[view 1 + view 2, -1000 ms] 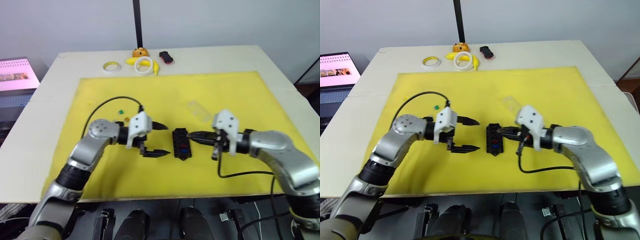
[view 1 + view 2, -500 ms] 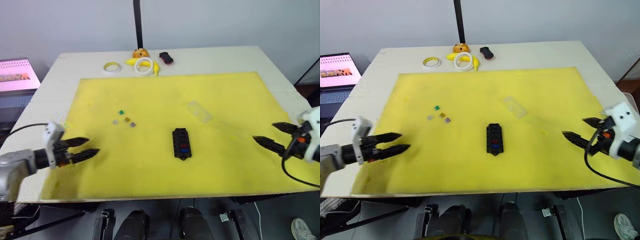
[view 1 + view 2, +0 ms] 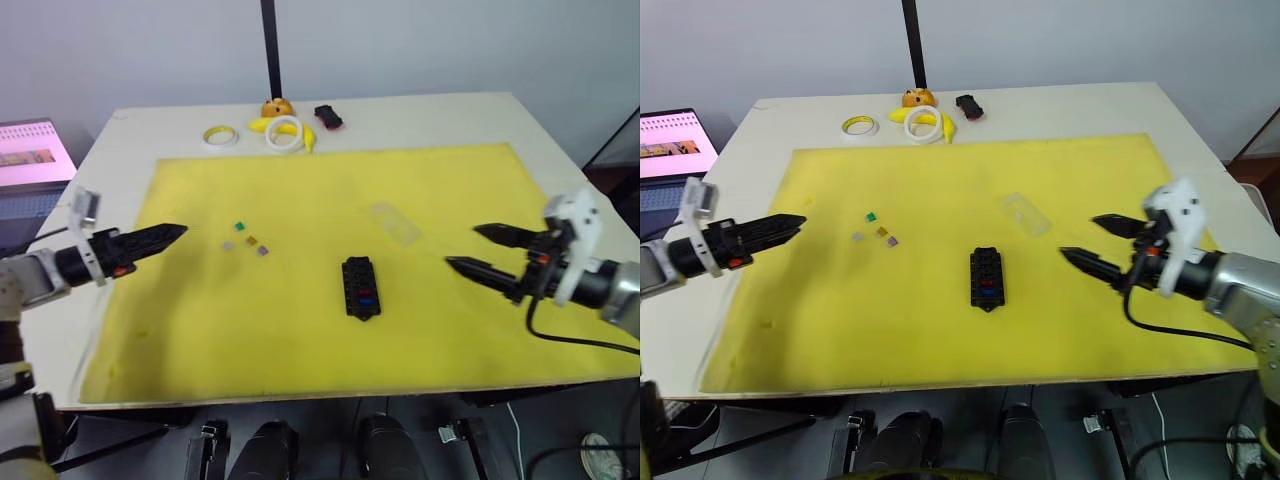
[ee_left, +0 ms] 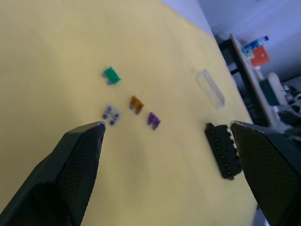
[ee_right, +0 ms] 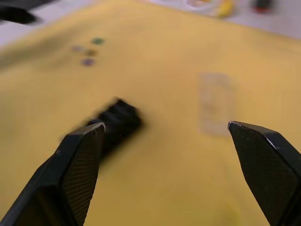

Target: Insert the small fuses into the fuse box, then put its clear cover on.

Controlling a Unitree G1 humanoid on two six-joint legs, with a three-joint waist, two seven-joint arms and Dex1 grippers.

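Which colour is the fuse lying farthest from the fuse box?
Green. It shows best in the left wrist view, beyond the grey, amber and purple ones.

Pale table is carrying a large yellow mat that is covering most of its top. Lying on the mat: black fuse box near the middle, showing a blue and a red fuse in its slots; clear cover lying flat beyond it, toward the right; four loose small fuses sitting in a cluster to its left, green, grey, yellow, purple. Along the table's far edge, off the mat: two tape rings, a banana, an orange object, a small black-and-red object.
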